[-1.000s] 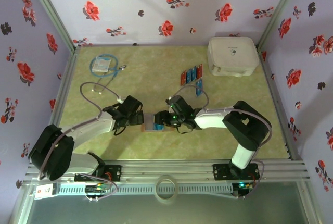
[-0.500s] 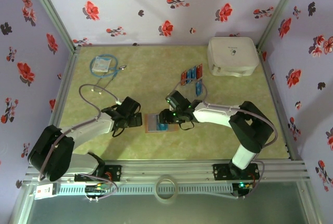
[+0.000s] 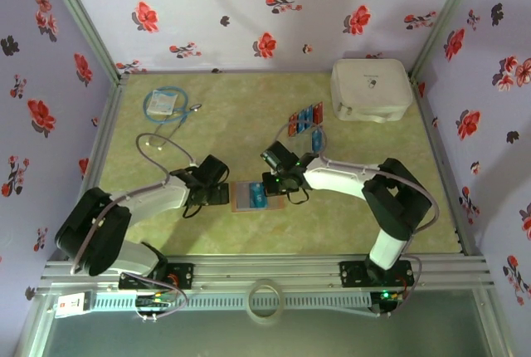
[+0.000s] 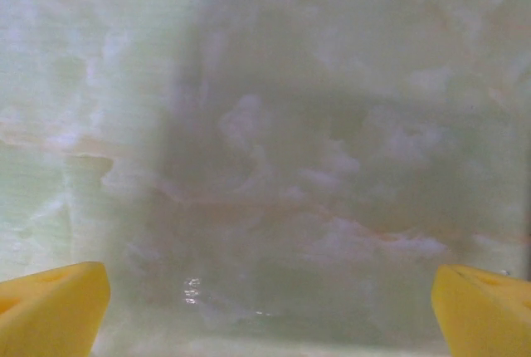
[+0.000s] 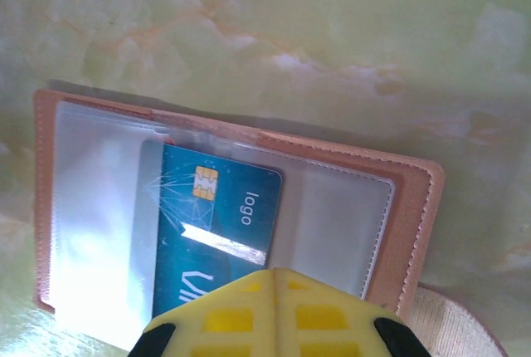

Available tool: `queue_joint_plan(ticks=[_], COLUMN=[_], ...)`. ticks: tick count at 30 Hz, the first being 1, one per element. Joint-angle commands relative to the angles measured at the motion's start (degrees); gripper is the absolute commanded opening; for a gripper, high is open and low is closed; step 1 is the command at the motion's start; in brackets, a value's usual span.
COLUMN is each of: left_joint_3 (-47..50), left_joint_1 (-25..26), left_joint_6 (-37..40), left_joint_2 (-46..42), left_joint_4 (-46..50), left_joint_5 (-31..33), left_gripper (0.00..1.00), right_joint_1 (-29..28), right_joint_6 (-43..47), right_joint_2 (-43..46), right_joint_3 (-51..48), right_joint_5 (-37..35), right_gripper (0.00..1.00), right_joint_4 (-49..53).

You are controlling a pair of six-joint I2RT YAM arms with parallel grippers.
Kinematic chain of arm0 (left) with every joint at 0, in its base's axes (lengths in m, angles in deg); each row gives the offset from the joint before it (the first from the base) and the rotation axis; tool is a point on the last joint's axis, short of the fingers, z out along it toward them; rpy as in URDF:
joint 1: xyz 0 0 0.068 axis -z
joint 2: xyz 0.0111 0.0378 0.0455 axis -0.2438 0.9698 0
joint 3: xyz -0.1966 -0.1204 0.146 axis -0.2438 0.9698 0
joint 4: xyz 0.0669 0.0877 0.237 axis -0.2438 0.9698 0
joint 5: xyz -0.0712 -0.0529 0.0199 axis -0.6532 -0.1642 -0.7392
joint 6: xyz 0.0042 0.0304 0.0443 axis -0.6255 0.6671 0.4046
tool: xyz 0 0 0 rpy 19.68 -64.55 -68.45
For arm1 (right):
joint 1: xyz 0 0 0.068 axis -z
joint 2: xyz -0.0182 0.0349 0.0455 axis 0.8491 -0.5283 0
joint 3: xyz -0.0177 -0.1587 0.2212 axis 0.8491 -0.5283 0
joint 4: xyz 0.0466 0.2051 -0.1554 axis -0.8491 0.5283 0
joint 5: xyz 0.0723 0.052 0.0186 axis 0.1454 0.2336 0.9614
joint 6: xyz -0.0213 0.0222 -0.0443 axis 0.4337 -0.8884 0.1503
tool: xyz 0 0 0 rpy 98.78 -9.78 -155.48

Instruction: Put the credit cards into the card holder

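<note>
**Right pincer closed over a blue card on the open holder**

The right pincer [image 5: 275,295] is closed, its yellow fingers [image 5: 224,320] pressed together with nothing gripped between them. Just beyond its tips the holder [image 5: 413,207] lies open and flat on the table [image 5: 348,33], clear pockets facing up. A blue card [image 5: 216,207] rests among those pockets. Its near end is hidden under the pincer's tips, and it cannot be told how far it sits under the plastic.

From above, the holder lies between the two pincers. The right one overhangs its right part, and the left pincer [image 3: 221,194] sits just beside its left edge. The left pincer stands wide and holds nothing, with its fingertips [image 4: 50,307] far apart over bare table.

Behind the right pincer, toward the back wall, the loose cards [image 3: 304,118] lie in a short red and blue row. A stray card [image 3: 317,139] lies a little nearer the pincer. Farther back and to the right sits a white box [image 3: 371,89]. Well behind the left pincer lies a coiled blue cable [image 3: 164,105].
</note>
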Motion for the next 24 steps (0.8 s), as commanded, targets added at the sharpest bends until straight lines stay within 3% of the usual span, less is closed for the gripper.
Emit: queue_joint_plan(ticks=[1, 24], left_joint_3=[-1.79, -3.29], left_joint_1=[0.65, 2.68], left_joint_6=[0.87, 1.25], left_joint_2=[1.79, 7.63], left_joint_4=[0.55, -1.10], left_joint_5=[-0.08, -0.08], left_gripper=[1.00, 1.00], right_joint_1=[0.16, -1.69], right_joint_6=[0.77, -0.98], right_joint_2=[-1.67, -5.61], right_joint_3=[1.30, 4.24], right_joint_5=[-0.91, 2.25], right_gripper=[0.00, 0.00], right_joint_4=[1.09, -1.05])
